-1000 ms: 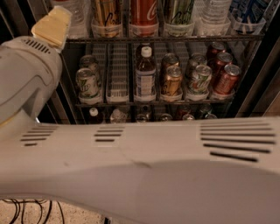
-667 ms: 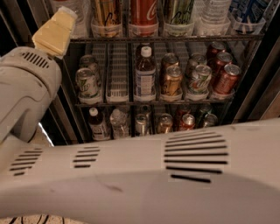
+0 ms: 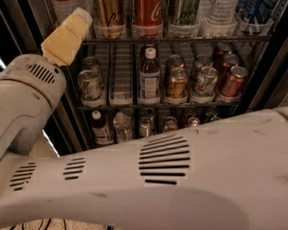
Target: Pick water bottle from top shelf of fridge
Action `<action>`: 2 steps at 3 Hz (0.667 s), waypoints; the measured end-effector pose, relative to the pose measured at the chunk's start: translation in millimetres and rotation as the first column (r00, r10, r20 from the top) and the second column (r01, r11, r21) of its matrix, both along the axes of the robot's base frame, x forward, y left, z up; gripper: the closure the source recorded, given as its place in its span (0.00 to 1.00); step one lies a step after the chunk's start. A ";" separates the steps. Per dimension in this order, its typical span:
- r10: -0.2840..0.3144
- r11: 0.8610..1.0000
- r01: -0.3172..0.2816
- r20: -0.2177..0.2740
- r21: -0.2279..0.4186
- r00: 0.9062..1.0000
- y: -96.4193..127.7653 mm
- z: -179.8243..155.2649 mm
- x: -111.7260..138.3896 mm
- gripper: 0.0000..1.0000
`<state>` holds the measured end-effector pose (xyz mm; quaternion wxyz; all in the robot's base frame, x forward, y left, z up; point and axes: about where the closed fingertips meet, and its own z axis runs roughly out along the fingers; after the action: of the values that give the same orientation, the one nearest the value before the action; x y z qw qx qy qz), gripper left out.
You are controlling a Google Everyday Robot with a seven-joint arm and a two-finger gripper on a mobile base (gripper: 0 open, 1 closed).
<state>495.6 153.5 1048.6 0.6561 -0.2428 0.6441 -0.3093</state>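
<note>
At the upper left of the frame our gripper (image 3: 78,20) sits just below the water bottle (image 3: 62,7), leftmost on the top shelf (image 3: 180,40) of the fridge (image 3: 269,72); whether it is open or closed we cannot tell. We judge this the approach: next we must rise level with the bottle's body before gripping.

The gripper (image 3: 72,31) now sits a little further right, closer to the first tall can (image 3: 109,18) on the top shelf (image 3: 180,40). Below the jaws, the white forearm (image 3: 202,188) has sunk lower. Its vent slats (image 3: 164,159) have slid leftward, uncovering a small dark bottle (image 3: 100,128) and cans (image 3: 145,126) down and right of the jaws.
</note>
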 end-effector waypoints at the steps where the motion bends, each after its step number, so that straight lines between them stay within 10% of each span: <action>1: 0.000 1.000 0.000 0.000 0.000 1.000 0.0 0.0 0.0 0.00; 2: -0.034 0.992 0.030 0.030 0.119 0.999 3.5 6.6 1.6 0.00</action>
<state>497.2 157.0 1055.2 0.6745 -0.1880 0.6547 -0.2847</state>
